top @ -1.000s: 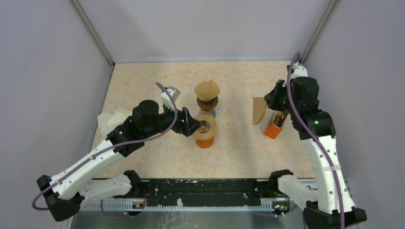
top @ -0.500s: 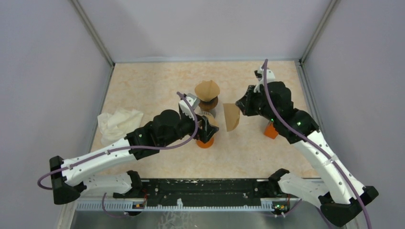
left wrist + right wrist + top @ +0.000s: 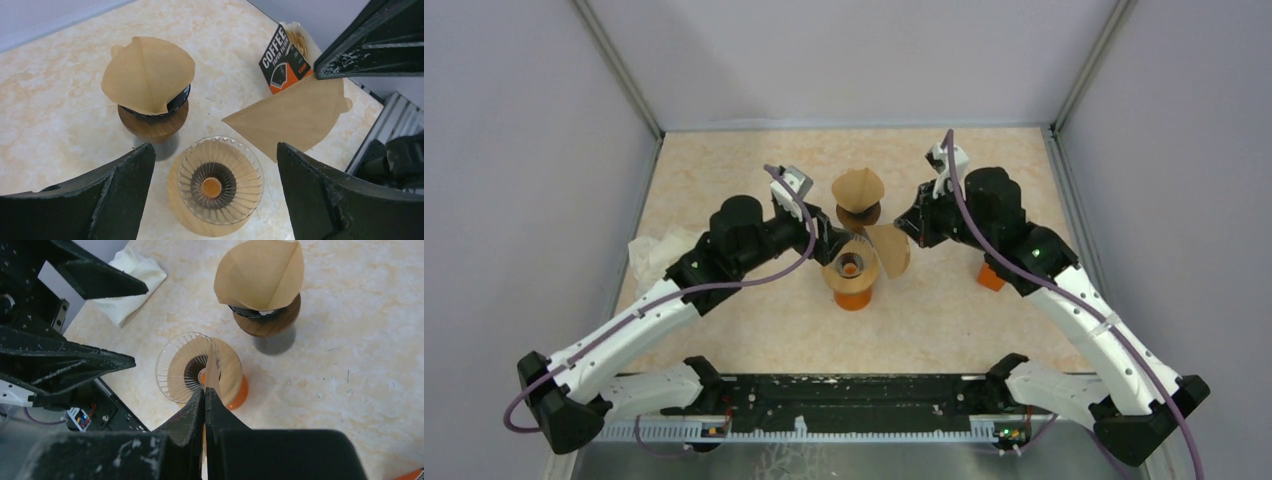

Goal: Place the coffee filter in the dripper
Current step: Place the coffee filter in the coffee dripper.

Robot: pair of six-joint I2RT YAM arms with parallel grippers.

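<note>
At the centre of the top view, your right pincer point(image 3: 902, 228) is clamped on a folded brown coffee filter point(image 3: 887, 250). The filter hangs tilted by the right rim of the glass dripper point(image 3: 851, 266), not yet inside it; whether it touches the rim you cannot tell. Your left pincer point(image 3: 832, 240) is spread wide at the dripper's upper left, holding nothing. Just above in the frame, a second dripper point(image 3: 861, 214) already carries a filter. On the table point(image 3: 724, 170), a filter box point(image 3: 990, 275) stands at right and a white cloth point(image 3: 652, 255) lies at left.
</note>
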